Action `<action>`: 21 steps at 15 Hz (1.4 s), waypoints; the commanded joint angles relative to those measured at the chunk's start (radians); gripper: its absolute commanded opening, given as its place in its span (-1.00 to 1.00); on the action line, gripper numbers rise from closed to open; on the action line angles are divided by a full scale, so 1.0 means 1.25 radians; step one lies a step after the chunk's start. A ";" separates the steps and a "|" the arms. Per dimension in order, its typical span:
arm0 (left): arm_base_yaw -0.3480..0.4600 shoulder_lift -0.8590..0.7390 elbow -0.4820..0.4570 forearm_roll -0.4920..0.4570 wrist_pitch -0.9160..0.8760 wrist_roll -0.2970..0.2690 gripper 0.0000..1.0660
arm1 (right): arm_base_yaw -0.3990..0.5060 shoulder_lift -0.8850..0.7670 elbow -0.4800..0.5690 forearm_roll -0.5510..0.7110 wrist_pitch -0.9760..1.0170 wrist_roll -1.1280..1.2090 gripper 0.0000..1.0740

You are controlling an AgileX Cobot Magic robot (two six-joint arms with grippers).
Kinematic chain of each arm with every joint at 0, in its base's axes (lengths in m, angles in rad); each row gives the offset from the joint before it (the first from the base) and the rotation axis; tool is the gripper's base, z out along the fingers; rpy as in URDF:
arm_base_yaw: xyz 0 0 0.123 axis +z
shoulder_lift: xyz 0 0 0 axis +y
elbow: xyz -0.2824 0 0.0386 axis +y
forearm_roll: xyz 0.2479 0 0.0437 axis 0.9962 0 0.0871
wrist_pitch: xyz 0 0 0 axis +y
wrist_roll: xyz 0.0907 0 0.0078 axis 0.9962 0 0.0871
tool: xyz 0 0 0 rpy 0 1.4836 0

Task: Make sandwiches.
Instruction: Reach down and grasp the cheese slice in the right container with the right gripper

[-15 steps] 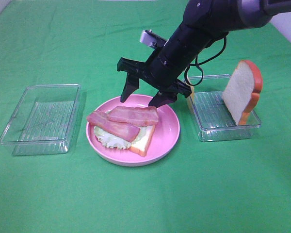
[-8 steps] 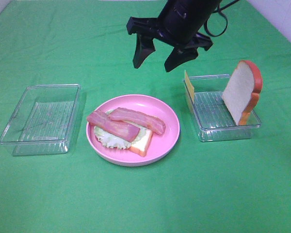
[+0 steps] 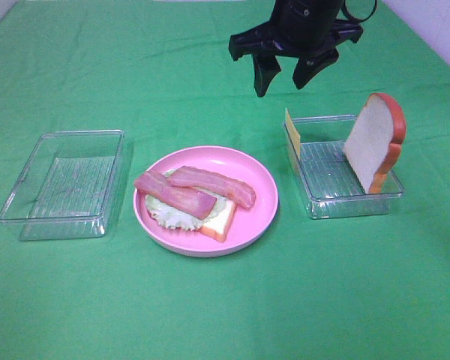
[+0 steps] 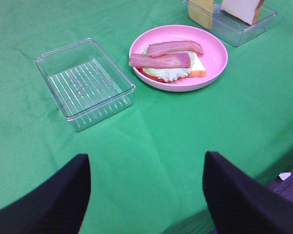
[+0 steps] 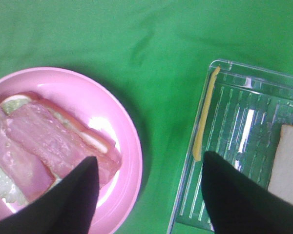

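Spread wide and empty, the right gripper (image 3: 279, 88) hovers with the cheese slice (image 3: 289, 131) at its 6 o'clock, on edge against the 9 o'clock wall of the tray (image 3: 352, 196), long axis running 12-to-6.

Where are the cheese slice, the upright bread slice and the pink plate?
cheese slice (image 3: 291, 131), exterior high view, its yellow face.
upright bread slice (image 3: 367, 142), exterior high view, middle of the white face.
pink plate (image 3: 264, 180), exterior high view, bare right inside.
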 commanded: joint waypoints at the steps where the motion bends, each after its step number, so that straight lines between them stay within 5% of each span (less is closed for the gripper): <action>1: -0.002 -0.018 0.002 -0.003 -0.007 -0.003 0.20 | -0.041 0.040 -0.004 0.014 -0.004 0.018 0.07; 16: -0.002 -0.018 0.002 -0.003 -0.008 -0.003 0.20 | -0.066 0.149 -0.013 0.024 -0.044 0.000 -0.12; 21: -0.002 -0.018 0.002 -0.003 -0.008 -0.003 0.20 | -0.066 0.149 -0.013 0.023 -0.042 0.000 -0.60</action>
